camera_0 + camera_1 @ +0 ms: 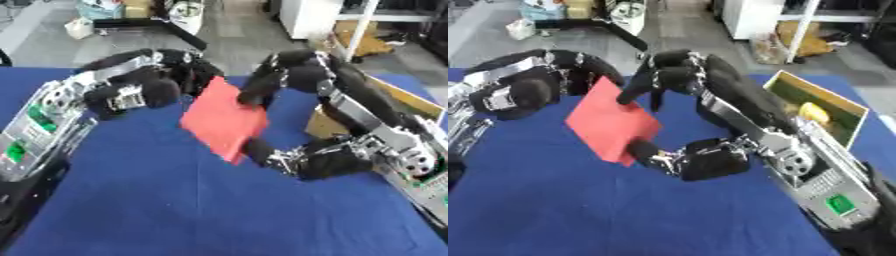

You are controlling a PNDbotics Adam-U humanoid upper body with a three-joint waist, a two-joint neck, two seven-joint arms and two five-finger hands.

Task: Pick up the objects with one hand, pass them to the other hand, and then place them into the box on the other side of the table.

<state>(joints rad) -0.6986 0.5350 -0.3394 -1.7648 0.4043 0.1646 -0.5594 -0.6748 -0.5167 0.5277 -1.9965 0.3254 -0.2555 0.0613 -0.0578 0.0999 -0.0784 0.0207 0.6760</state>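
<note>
Left eye view showed the right hand (289,155) at centre frame with its thumb under and its fingers (254,92) curled over a red block (223,122), pinching it above the blue table (175,210). At the block's upper left edge the left hand (188,75) was against it; its fingers were hidden behind the block, so I could not tell whether they were closed on it or already letting go. The block hung tilted, corner down, clear of the cloth. At the right edge, best seen in the right eye view, the box (820,97) stood open with something yellow inside. By my judgement the pass between hands was under way; the carry to the box and the release were left to do.
</note>
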